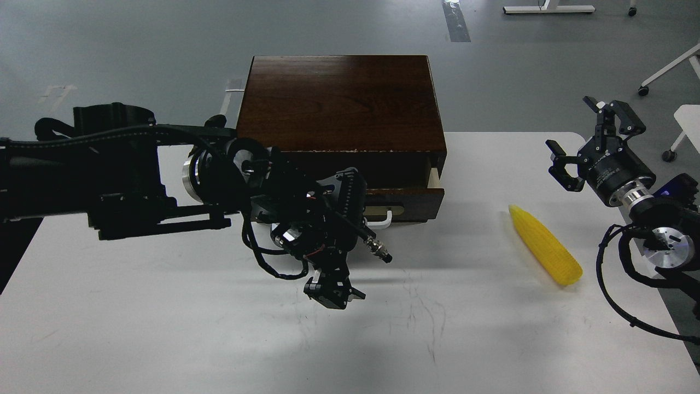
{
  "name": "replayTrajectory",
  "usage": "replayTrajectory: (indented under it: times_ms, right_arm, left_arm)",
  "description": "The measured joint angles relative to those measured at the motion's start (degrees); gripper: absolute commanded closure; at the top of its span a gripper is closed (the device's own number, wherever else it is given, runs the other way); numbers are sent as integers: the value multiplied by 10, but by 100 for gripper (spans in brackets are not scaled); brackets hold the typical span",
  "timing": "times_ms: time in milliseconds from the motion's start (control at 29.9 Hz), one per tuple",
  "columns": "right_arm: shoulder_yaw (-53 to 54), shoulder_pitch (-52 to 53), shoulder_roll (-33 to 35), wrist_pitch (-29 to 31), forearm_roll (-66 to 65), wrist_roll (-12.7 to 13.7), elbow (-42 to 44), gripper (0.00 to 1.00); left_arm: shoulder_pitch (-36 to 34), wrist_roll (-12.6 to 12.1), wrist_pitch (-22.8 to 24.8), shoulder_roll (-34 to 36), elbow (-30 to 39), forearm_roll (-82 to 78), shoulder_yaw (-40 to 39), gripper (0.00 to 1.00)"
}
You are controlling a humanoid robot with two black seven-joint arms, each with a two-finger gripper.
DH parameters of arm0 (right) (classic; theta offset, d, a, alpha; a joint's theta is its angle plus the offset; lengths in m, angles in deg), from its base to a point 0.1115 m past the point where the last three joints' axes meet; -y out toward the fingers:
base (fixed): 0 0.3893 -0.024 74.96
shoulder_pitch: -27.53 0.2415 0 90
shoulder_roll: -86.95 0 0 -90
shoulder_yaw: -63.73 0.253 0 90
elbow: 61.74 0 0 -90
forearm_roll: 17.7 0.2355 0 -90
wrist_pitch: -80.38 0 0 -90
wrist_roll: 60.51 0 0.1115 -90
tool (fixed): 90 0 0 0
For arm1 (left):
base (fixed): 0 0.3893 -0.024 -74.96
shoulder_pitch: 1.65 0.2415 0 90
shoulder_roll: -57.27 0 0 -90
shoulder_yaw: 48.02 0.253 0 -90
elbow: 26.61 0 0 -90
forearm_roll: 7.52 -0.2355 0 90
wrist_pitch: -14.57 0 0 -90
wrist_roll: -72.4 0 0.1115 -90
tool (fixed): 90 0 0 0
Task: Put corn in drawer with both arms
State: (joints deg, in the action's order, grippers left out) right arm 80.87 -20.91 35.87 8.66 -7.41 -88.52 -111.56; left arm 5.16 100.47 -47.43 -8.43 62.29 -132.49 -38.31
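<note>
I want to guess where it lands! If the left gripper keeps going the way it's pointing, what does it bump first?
The left gripper points down, so it would probably meet the bare white table first, in front of the drawer; depth is hard to judge.

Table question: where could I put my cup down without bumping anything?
The table is bare along its near edge, below the left gripper, and between that gripper and the corn. It is crowded around the drawer, where the left arm hangs.
</note>
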Motion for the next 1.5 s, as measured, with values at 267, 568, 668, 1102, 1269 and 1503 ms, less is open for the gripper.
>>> replayTrajectory:
  times_ms: [267, 568, 668, 1102, 1269, 1503]
  right_arm:
    - [0, 0, 22, 5, 0, 0, 0, 0]
    - [1, 0, 34, 5, 0, 0, -2, 0]
    - [1, 0, 36, 5, 0, 0, -2, 0]
    - [-1, -2, 36, 5, 0, 0, -2, 0]
    - [-1, -3, 37, 5, 0, 0, -2, 0]
    - [-1, -9, 37, 5, 0, 0, -3, 0]
  left_arm:
    - [-1, -1, 0, 4, 14, 0, -1, 2]
    - [-27, -1, 0, 28, 15, 176, -58, 2]
    - [-27, -1, 0, 49, 11, 317, -106, 2]
    - [30, -1, 0, 122, -125, 1017, -243, 2]
    - [62, -1, 0, 135, -212, 1080, -273, 1]
    - [141, -49, 0, 141, -346, 1184, -277, 1]
